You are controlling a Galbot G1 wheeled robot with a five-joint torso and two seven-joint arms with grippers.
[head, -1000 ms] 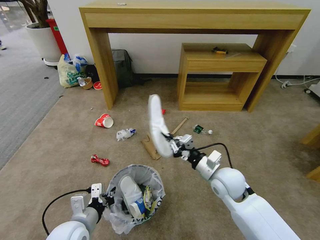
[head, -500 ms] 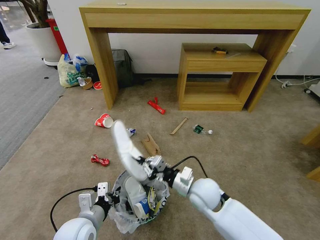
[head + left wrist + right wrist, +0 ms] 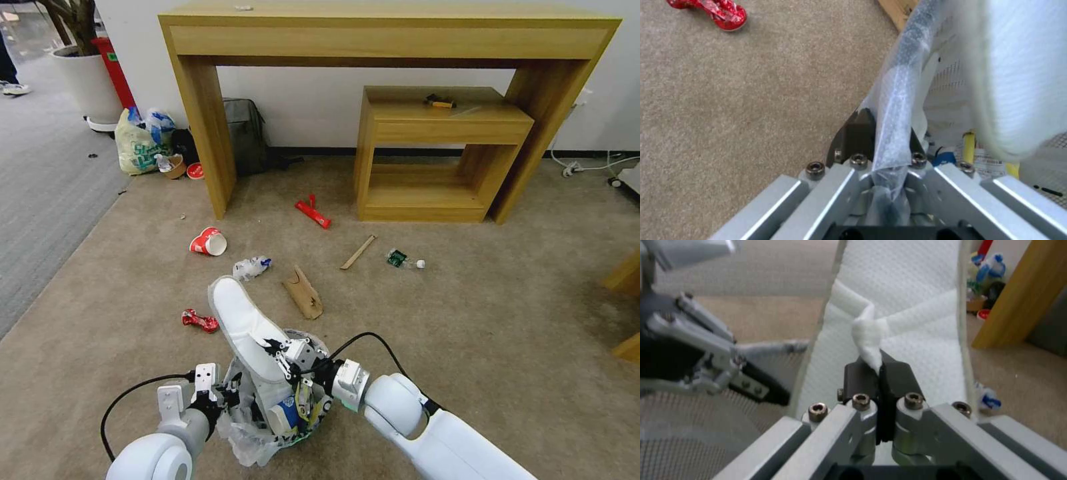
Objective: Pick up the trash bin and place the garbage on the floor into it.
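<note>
Right hand (image 3: pixel 283 353) pinches slipper (image 3: pixel 243 327) strap, we judge it light, floppy | left hand (image 3: pixel 217 393) clamps trash bin (image 3: pixel 293 427) rim

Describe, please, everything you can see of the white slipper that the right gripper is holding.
The white slipper is flat and long, of textured, dimpled white fabric with a pale edge. The right gripper, shut, pinches its bunched strap. It tilts, heel end low over the open trash bin, toe end raised above the floor. Whether it touches the bin's contents cannot be told.
</note>
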